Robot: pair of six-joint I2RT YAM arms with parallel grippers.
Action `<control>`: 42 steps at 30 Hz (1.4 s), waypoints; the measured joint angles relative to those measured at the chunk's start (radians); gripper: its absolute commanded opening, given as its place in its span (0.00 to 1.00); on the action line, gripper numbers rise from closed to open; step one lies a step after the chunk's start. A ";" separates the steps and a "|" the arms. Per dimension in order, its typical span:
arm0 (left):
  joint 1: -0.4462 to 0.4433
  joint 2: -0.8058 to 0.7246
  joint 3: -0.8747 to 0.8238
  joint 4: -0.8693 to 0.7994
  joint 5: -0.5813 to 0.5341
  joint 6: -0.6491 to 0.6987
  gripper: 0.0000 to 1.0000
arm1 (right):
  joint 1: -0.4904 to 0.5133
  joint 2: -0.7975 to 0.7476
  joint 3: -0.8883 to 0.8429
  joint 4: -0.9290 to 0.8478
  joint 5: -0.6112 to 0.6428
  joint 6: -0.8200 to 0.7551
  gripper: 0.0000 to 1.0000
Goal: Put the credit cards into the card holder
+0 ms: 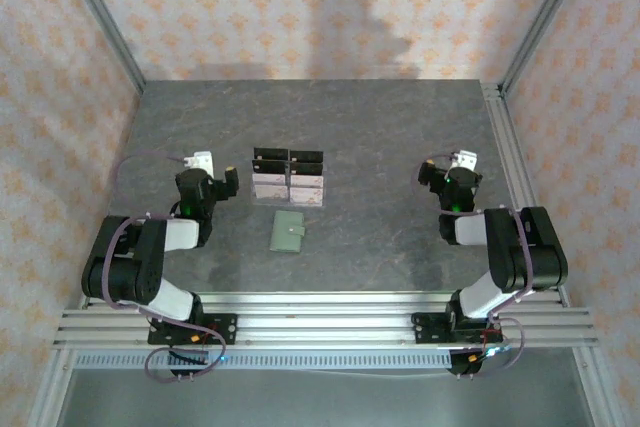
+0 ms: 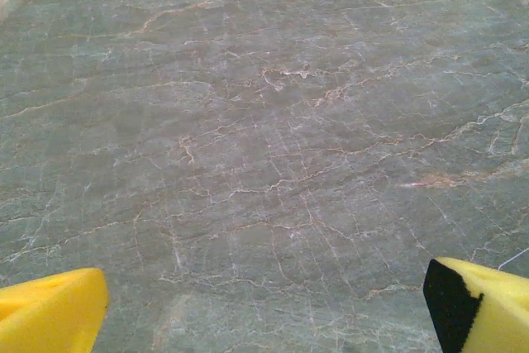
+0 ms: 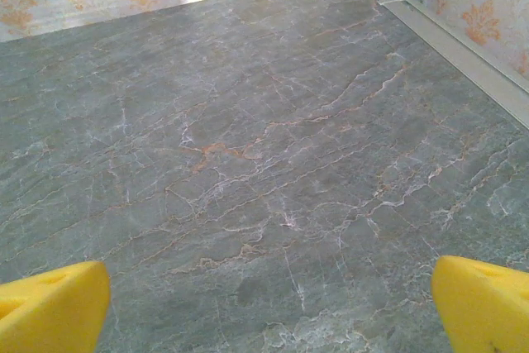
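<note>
The card holder [image 1: 288, 232], a small sage-green wallet, lies shut and flat on the table at centre front. Just behind it stands a clear rack [image 1: 288, 175] with black pieces along its top. The pale pinkish credit cards [image 1: 271, 188] show in the rack's lower front, side by side. My left gripper [image 1: 207, 179] hovers left of the rack and is open. Its yellow fingertips [image 2: 50, 312] stand wide apart over bare marble in the left wrist view. My right gripper [image 1: 450, 175] is far right of the rack, also open. Its fingertips [image 3: 483, 303] have nothing between them.
The dark grey marble table [image 1: 380, 137] is fenced by patterned walls on three sides. An aluminium rail [image 1: 510, 147] runs along the right edge and appears again as a rail [image 3: 463, 47] in the right wrist view. Both arm bases sit on the front frame [image 1: 320, 322].
</note>
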 measured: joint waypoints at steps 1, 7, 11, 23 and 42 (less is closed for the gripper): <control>0.000 0.000 0.000 0.000 0.000 0.000 1.00 | 0.000 0.000 0.000 0.000 0.000 0.000 0.99; 0.000 0.000 0.002 -0.001 -0.001 0.000 1.00 | 0.000 0.000 0.000 0.000 -0.002 0.000 0.99; 0.000 0.000 0.002 -0.001 -0.001 0.000 1.00 | 0.000 0.000 0.000 0.000 -0.002 0.000 0.99; -0.008 0.000 0.011 -0.003 -0.002 0.000 1.00 | -0.002 0.000 0.000 0.000 -0.002 0.000 0.99; 0.003 -0.226 0.380 -0.673 0.078 -0.267 1.00 | -0.008 -0.393 0.293 -0.617 -0.032 0.328 0.95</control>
